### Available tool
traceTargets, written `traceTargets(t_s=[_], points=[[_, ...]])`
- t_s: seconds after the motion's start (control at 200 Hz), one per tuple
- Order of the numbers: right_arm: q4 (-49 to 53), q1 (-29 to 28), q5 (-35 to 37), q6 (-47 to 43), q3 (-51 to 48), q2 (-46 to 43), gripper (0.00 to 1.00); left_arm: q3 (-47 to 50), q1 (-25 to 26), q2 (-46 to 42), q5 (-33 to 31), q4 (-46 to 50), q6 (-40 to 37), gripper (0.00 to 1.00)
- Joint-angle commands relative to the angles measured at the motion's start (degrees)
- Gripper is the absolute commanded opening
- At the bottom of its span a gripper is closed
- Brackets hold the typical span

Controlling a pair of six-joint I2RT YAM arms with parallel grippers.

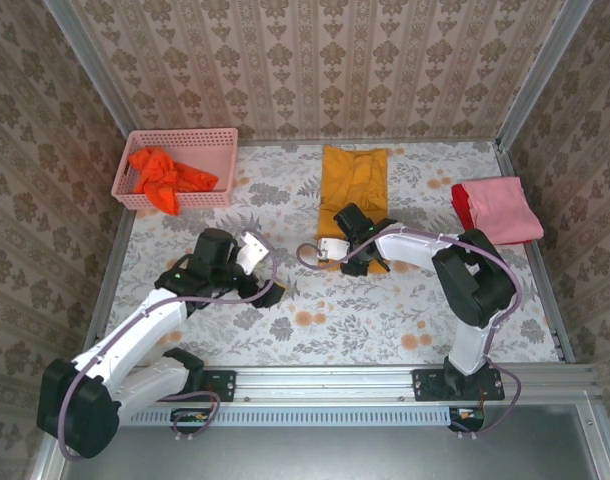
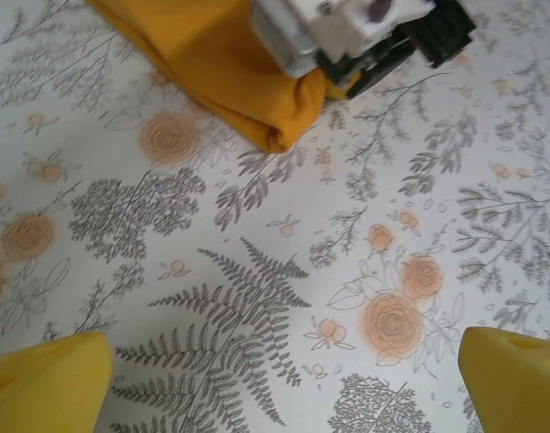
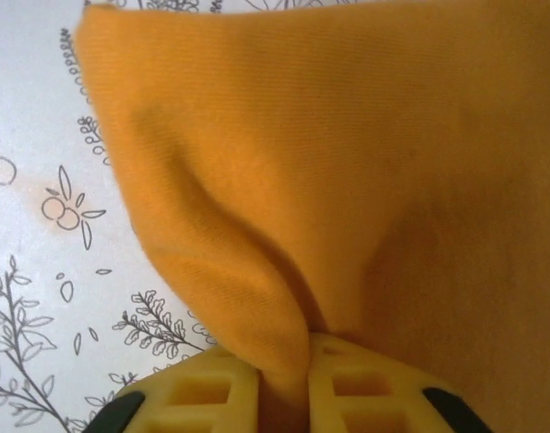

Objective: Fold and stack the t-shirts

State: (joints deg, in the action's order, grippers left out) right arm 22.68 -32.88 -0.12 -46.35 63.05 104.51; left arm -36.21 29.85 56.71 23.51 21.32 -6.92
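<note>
A golden-yellow t-shirt [image 1: 353,178], folded into a long strip, lies at the back middle of the table. My right gripper [image 1: 369,262] is at its near end, shut on a pinched fold of the yellow cloth [image 3: 284,225], which bunches up between the fingertips [image 3: 223,390]. The left wrist view shows the same shirt's corner [image 2: 257,99] with the right gripper [image 2: 352,83] at its edge. Left of the shirt, my left gripper [image 1: 269,294] [image 2: 284,383] stands open above the bare tablecloth. A pink t-shirt [image 1: 503,208] lies folded on a red one [image 1: 462,203] at the right. An orange-red t-shirt [image 1: 165,175] is crumpled in the basket.
The pink lattice basket [image 1: 185,136] stands at the back left corner. Patterned walls close the table on three sides, with a metal rail [image 1: 385,375] along the near edge. The flowered tablecloth [image 2: 257,271] lies bare under the left gripper.
</note>
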Motion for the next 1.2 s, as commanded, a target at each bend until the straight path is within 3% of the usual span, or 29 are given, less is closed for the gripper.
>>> traceTargets(t_s=[0.0, 0.185, 0.445, 0.55, 0.74, 0.98, 1.195], points=[[0.82, 0.05, 1.55, 0.56, -2.80, -0.07, 0.00, -2.59, -0.95, 2.27, -7.45, 1.05, 9.50, 1.00], [2.26, -1.53, -1.66, 4.11, -5.76, -6.57, 0.00, -5.84, -3.08, 11.01, -12.11, 1.18, 28.41, 1.00], [5.91, -4.90, -5.49, 9.86, -11.13, -17.41, 0.00, -10.73, -3.22, 28.26, -2.57, -14.48, 46.01, 1.00], [9.91, -6.58, -6.45, 11.82, -12.60, -21.44, 0.00, -16.17, -1.92, 34.82, -3.61, -15.79, 47.91, 0.96], [16.01, -8.93, -7.47, 14.40, -13.54, -28.61, 0.00, -25.67, -0.54, 45.35, -1.81, -17.17, 49.63, 0.79], [17.31, -9.64, -7.97, 16.63, -14.35, -33.92, 0.00, -35.17, 1.25, 55.52, -0.44, -17.89, 51.87, 0.48], [15.61, -9.65, -8.03, 16.27, -14.66, -32.75, 0.00, -42.57, 2.82, 61.67, -1.97, -12.97, 49.84, 0.40]])
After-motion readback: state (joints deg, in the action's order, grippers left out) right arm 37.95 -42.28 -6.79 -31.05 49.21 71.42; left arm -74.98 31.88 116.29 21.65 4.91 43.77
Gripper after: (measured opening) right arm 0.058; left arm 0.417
